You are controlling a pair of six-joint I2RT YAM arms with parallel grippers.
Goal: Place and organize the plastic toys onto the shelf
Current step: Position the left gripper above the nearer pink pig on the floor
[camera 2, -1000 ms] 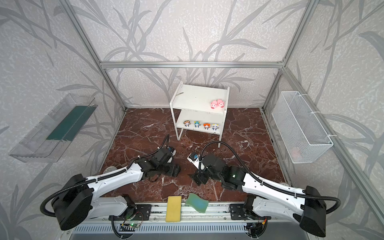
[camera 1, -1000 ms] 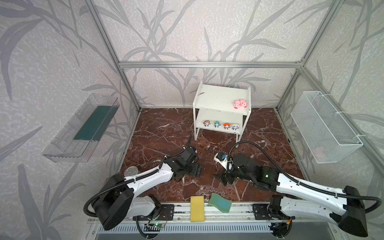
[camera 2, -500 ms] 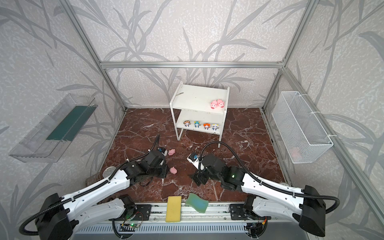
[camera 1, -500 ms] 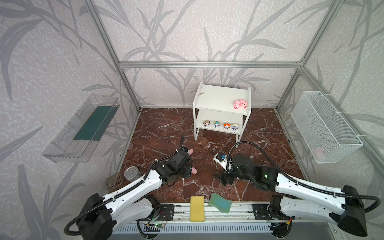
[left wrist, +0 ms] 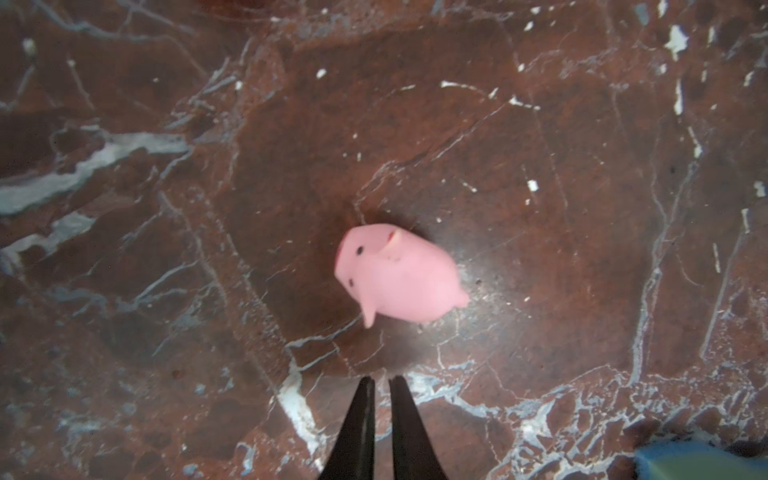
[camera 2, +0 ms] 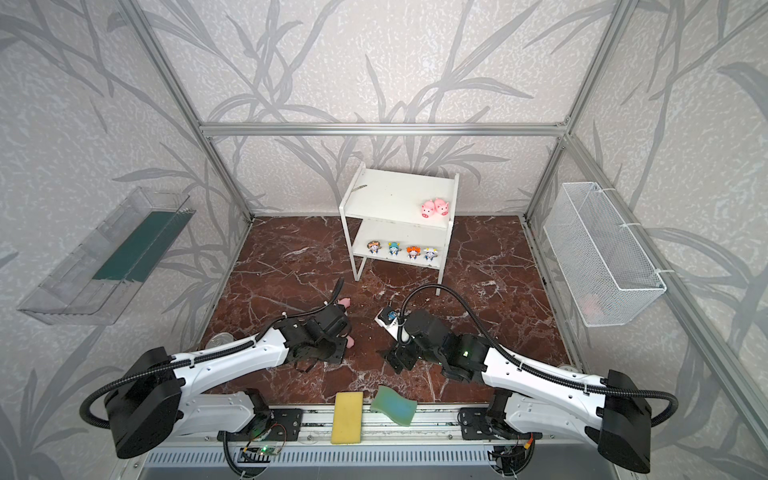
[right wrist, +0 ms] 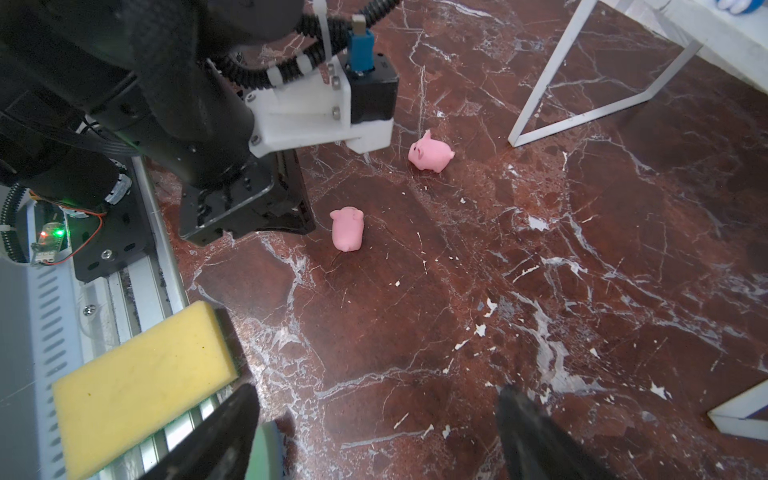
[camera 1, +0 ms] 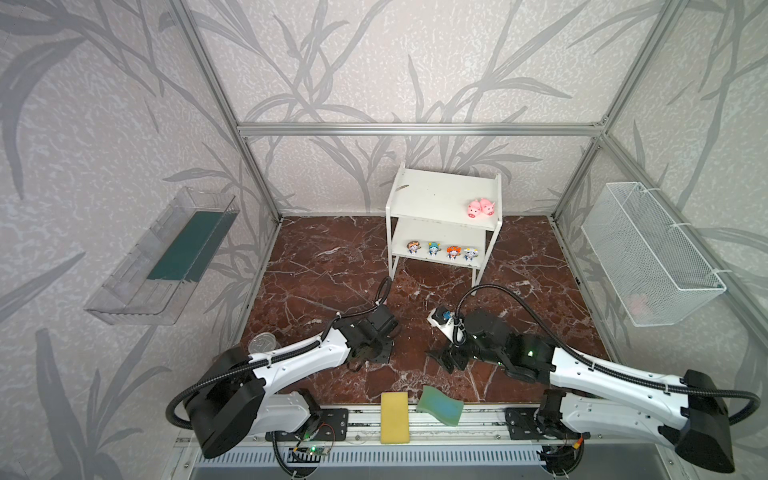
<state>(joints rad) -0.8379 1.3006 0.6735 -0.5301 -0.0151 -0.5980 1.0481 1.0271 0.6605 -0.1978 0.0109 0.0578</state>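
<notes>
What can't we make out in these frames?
- Pink object in the wire basket: both top views, blurred behind mesh, unidentifiable.
- Floor pigs: top views, mostly hidden under the left arm.
- Figurines on the shelf: top views, too small for detail.
- Round clear item: partly behind left arm.

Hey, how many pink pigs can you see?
4. Two pigs sit side by side on the shelf top; two more are on the floor, apart. More may be hidden.

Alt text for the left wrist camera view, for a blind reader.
A small rounded pink plastic pig rests on the red-brown marble tabletop, touched by nothing. The left gripper points toward it, black fingertips nearly together and holding nothing. A corner of a green sponge is just in view.
</notes>
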